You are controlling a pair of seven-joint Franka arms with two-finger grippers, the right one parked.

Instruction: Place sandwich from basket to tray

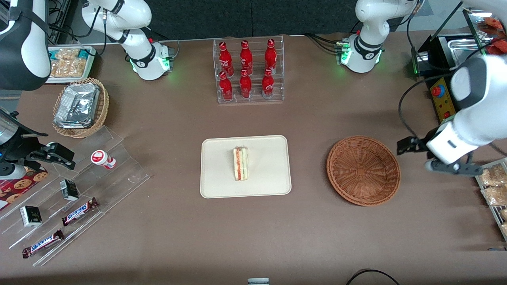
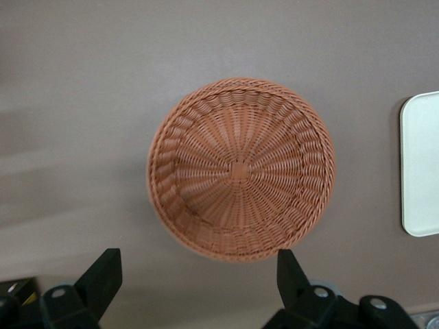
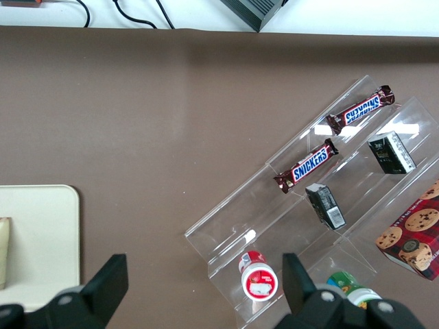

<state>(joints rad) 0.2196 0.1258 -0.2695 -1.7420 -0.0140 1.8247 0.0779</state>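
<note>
We see one sandwich point(image 1: 241, 164) lying near the middle of one cream tray point(image 1: 214, 186), with its red and green filling layers showing on top. One reddish-brown basket point(image 1: 363, 170) stands beside the tray, toward the working arm's end of the table, apart from the tray, and it has nothing inside; the wrist view of the left arm shows its woven floor bare point(image 2: 240, 169) and a strip of the tray's edge point(image 2: 420, 164) near it. The gripper point(image 2: 197, 281) hangs above the table just beside the basket, toward the working arm's end, and its two black fingers point(image 2: 103, 277) stand wide apart and hold nothing. Farther from the front camera than the tray, we count six red bottles point(image 1: 245, 69) in a clear rack point(image 1: 249, 97), three in each of two rows. Toward the parked arm's end of the table, a stepped clear rack point(image 1: 119, 174) holds two Snickers bars point(image 1: 79, 211), two small dark boxes point(image 1: 69, 189) and one small cup with a red and white lid point(image 1: 102, 158). One tan wicker basket with foil packs point(image 1: 81, 107) stands near this rack.
</note>
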